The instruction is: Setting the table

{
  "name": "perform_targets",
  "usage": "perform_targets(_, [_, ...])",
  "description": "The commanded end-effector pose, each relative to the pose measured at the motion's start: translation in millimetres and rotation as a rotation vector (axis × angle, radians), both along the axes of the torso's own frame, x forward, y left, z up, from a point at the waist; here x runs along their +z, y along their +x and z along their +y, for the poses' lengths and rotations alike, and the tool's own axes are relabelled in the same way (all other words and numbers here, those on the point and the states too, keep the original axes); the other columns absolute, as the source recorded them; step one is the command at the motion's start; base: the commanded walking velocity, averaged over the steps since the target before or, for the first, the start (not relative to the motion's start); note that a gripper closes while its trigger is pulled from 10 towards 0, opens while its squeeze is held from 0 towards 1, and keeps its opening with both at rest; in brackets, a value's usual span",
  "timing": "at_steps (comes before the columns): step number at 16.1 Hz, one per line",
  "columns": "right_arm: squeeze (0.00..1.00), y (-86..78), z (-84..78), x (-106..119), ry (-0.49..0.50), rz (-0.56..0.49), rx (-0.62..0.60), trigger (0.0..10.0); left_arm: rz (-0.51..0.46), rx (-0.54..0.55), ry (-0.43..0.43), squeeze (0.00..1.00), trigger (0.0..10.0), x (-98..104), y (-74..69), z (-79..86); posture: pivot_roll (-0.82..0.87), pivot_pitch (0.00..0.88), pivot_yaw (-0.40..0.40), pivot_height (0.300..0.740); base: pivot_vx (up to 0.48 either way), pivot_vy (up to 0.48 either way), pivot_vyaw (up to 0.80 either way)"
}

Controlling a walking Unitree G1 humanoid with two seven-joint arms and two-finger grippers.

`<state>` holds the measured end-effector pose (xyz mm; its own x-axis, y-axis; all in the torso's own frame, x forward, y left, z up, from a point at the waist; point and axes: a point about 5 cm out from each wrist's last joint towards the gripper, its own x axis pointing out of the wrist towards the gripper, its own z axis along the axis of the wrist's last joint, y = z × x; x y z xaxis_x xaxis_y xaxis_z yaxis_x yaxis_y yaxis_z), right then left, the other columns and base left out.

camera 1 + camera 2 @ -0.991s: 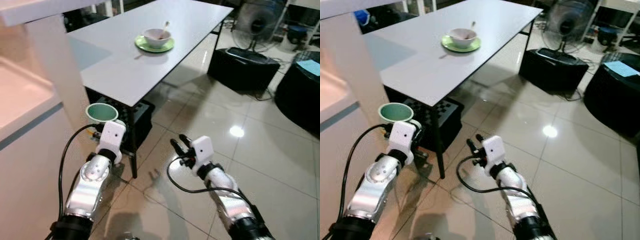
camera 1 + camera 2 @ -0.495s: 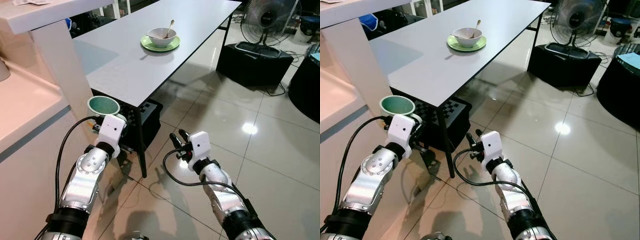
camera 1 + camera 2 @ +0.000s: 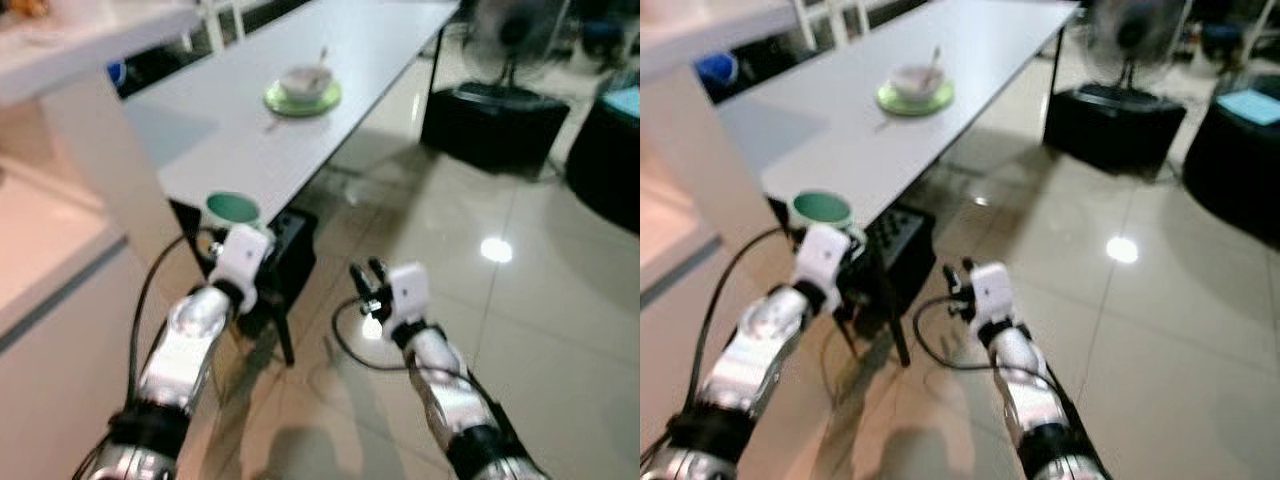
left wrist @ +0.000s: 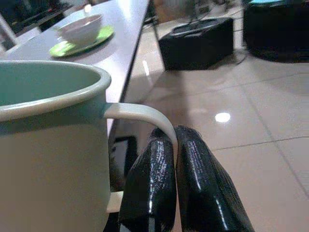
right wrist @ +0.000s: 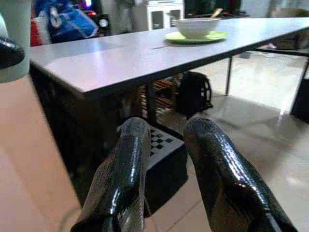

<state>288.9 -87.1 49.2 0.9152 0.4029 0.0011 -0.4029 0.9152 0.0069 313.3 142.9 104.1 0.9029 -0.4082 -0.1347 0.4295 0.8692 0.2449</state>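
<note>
Mug (image 4: 48, 145) handle pinched in raised left gripper (image 4: 176, 145) jaws; right gripper (image 5: 166, 145) empty, parted

mug (image 4: 48, 145): cream, green inside | upright | handle pinched, left pincer (image 4: 176, 140)

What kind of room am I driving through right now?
Probably a home dining area: a long white table bearing a bowl on a green plate, a tiled floor, and a standing fan.
</note>
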Motion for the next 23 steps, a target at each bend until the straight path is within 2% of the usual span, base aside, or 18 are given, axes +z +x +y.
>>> perform_targets(1, [0.0, 1.3, -2.3, 5.1, -0.004, -0.033, -0.018, 10.0, -0.009, -0.024, 0.0, 0.0, 10.0, 3.0, 5.0, -4.2, 0.03, 0.0, 0.14, 0.74, 0.472, 0.0, 0.0])
perform_targets(5, [0.0, -3.2, -12.3, 2.9, -0.016, -0.037, -0.049, 10.0, -0.003, -0.064, -0.019, 0.0, 10.0, 3.6, 12.8, -17.0, -0.02, 0.0, 0.152, 0.74, 0.468, 0.0, 0.0])
perform_targets(10, [0.0, -10.1, -23.2, 2.7, -0.053, -0.041, -0.041, 10.0, 0.007, -0.086, -0.034, 0.0, 10.0, 0.9, 18.2, -35.8, -0.06, 0.0, 0.119, 0.74, 0.466, 0.0, 0.0])
perform_targets(15, [0.0, -17.8, -27.1, 0.2, -0.075, -0.026, -0.016, 10.0, 0.012, -0.092, -0.036, 0.0, 10.0, -3.3, 18.0, -46.0, -0.07, 0.0, 0.095, 0.74, 0.48, 0.0, 0.0])
perform_targets(23, [0.0, -18.0, -30.1, 1.8, -0.1, -0.011, 0.026, 10.0, 0.001, -0.097, -0.026, 0.0, 10.0, -6.3, 18.4, -59.7, -0.07, 0.0, 0.054, 0.74, 0.453, -0.07, 0.0])
